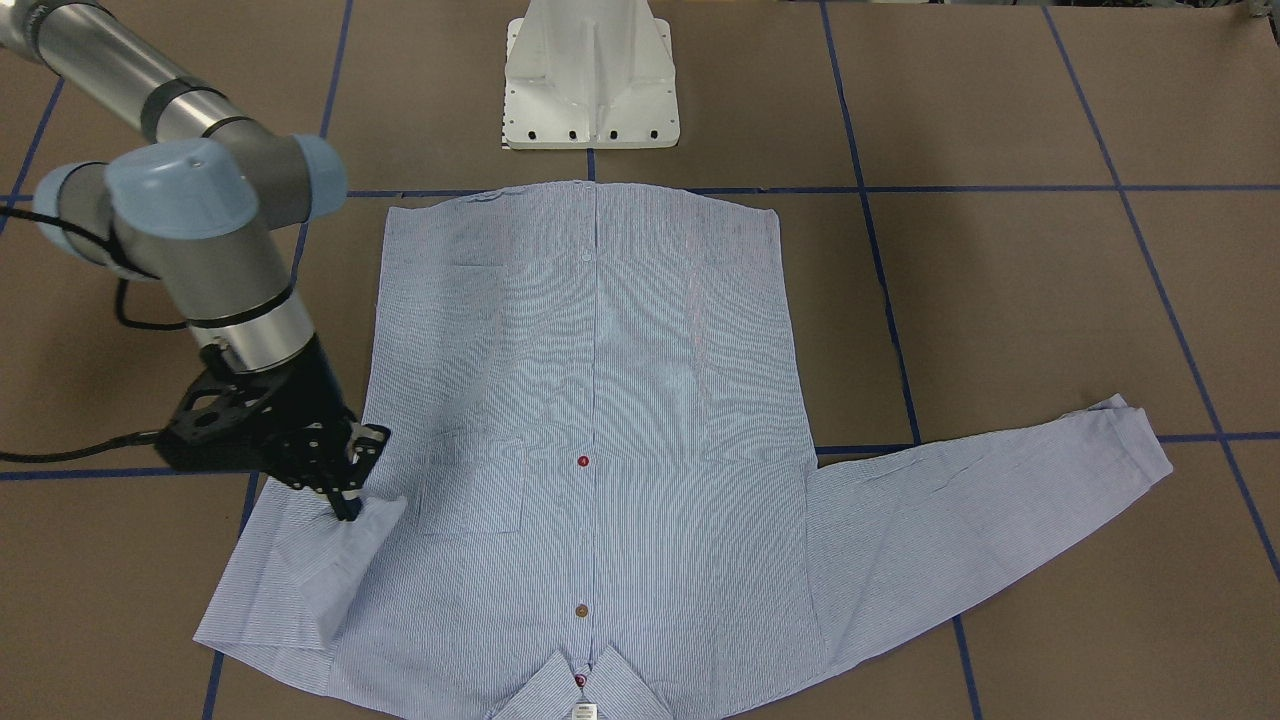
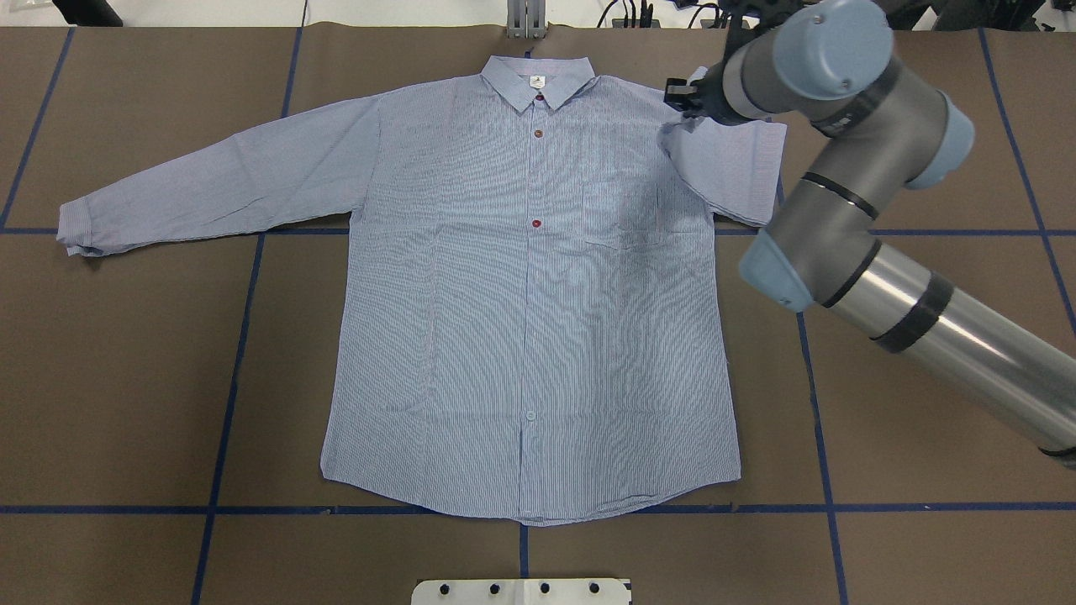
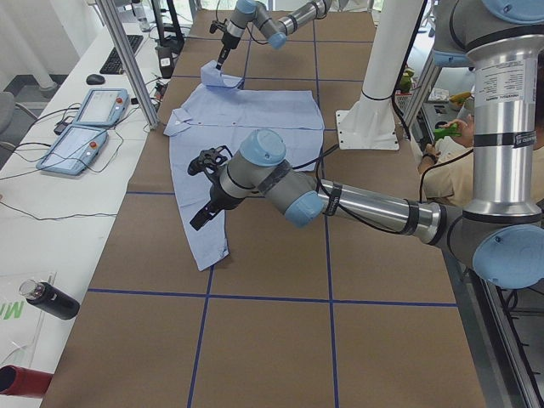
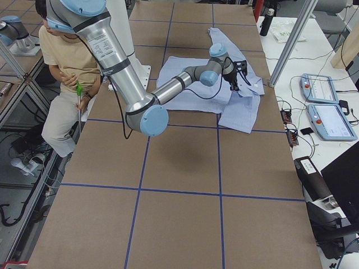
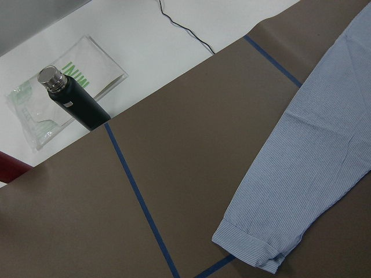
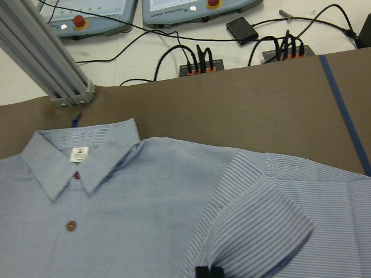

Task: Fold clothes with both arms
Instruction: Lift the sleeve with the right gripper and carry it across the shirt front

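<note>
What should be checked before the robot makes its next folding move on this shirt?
1. Right arm: jaws pinching the folded sleeve: ok.
2. Shirt body lying flat: ok.
3. Other sleeve stretched out straight: ok.
4. Left arm: jaws open or shut: cannot tell.
5. Bottle off the brown table: ok.

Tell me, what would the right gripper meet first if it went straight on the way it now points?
The right gripper points down and pinches the folded sleeve of the shirt. Going on, it would likely meet that cloth first, then the table beneath.
</note>
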Available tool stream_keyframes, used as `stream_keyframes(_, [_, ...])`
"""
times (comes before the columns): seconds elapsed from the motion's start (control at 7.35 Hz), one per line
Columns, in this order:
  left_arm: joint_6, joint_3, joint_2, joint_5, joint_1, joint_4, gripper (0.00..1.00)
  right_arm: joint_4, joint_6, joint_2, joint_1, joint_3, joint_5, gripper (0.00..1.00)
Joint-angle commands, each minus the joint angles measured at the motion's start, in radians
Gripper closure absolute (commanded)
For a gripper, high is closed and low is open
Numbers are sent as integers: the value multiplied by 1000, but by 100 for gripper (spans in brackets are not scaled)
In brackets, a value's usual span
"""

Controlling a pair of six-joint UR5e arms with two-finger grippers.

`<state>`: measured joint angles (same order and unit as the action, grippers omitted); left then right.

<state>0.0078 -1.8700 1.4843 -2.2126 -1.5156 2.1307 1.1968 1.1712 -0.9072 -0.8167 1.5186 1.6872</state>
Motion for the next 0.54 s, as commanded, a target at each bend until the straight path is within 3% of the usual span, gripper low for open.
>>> stream_keyframes(0.0, [0, 5, 1, -1, 0, 0, 0, 134, 57, 218, 89, -91, -153, 100])
stream_keyframes(0.27, [0, 11, 1, 1, 0, 0, 0, 133, 116, 408, 154, -319, -272, 100])
stream_keyframes(0.41, [0, 15, 1, 1, 0, 2, 0, 133, 143, 422, 186, -349, -334, 100])
